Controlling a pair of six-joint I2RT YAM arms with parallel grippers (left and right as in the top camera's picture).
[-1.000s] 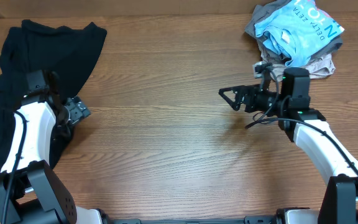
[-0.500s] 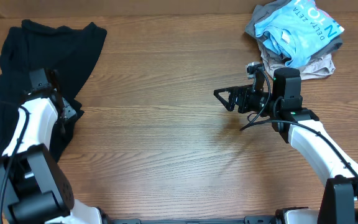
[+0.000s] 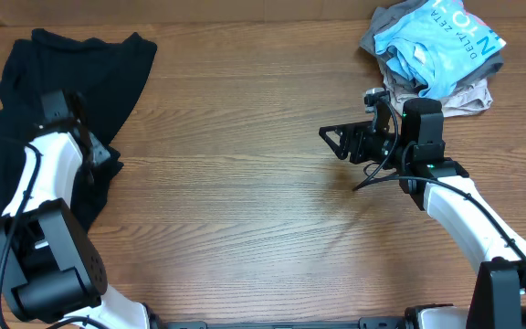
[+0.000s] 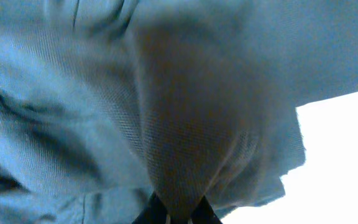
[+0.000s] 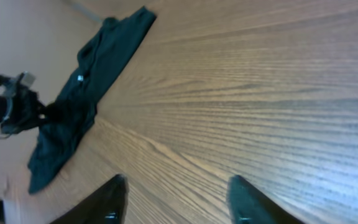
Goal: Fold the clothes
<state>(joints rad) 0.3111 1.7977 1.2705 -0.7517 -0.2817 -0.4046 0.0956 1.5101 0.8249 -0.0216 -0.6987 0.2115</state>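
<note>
A black shirt [image 3: 71, 73] lies rumpled at the table's left side, and it also shows far off in the right wrist view [image 5: 86, 93]. My left gripper [image 3: 97, 153] sits at the shirt's right edge, shut on a pinched fold of the dark cloth [image 4: 197, 124]. Its fingertips [image 4: 157, 216] just show under the fold at the bottom of the left wrist view. My right gripper [image 3: 332, 139] hovers over bare wood right of centre, pointing left. It is open [image 5: 176, 183], with nothing between its fingers.
A heap of light blue printed [image 3: 446, 41] and beige [image 3: 468, 99] garments lies at the back right corner, just behind the right arm. Bare wooden tabletop [image 3: 236, 183] spans the middle between the two arms.
The left gripper has closed on the black shirt's edge and shifted slightly back and to the left. The right gripper's jaws have narrowed; it has barely moved.
</note>
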